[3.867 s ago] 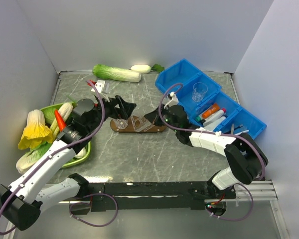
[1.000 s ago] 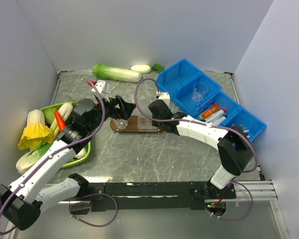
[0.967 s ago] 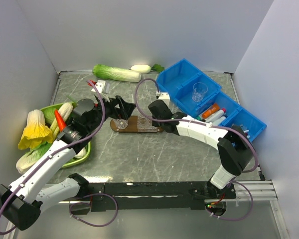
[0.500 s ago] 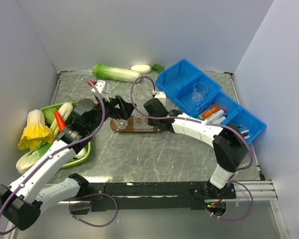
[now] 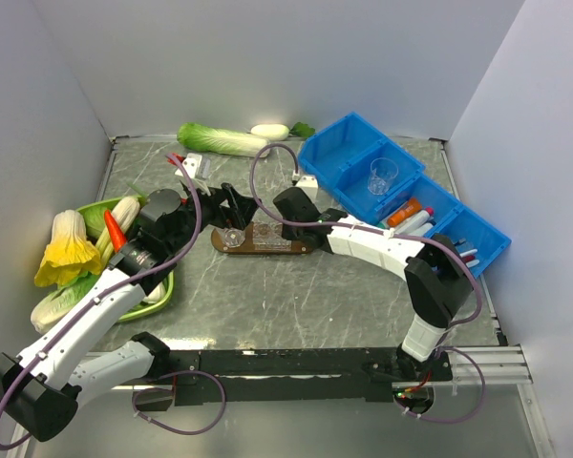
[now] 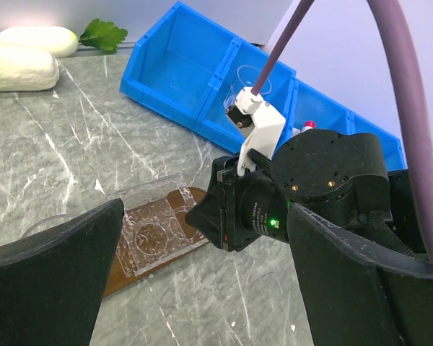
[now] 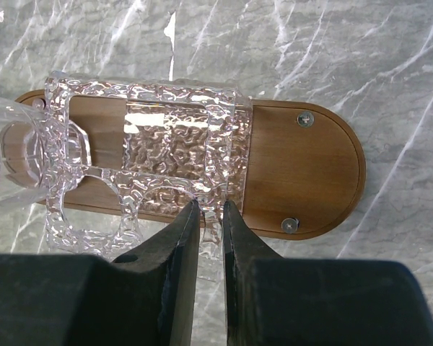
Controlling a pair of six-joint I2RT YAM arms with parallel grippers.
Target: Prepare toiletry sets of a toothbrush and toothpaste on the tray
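The dark-brown tray (image 5: 301, 246) lies mid-table and carries a clear textured plastic holder (image 5: 264, 232) and a clear cup (image 5: 233, 235) at its left end. In the right wrist view my right gripper (image 7: 211, 207) is shut on the near edge of the holder (image 7: 177, 144) over the tray (image 7: 303, 166). My left gripper (image 5: 237, 202) hangs open just behind the tray's left end; in its own view (image 6: 206, 216) the jaws are wide apart and empty. The orange toothpaste (image 5: 404, 212) lies in the blue bins. No toothbrush is clearly visible.
Blue bins (image 5: 349, 143) stand at the right with a clear cup (image 5: 383, 175) and white tubes (image 5: 413, 225). A green dish (image 5: 162, 291) with vegetables sits at the left. A cabbage (image 5: 222, 140) lies by the back wall.
My right arm has come down a little over the tray, and its gripper now pinches the clear holder. The left arm has not moved.
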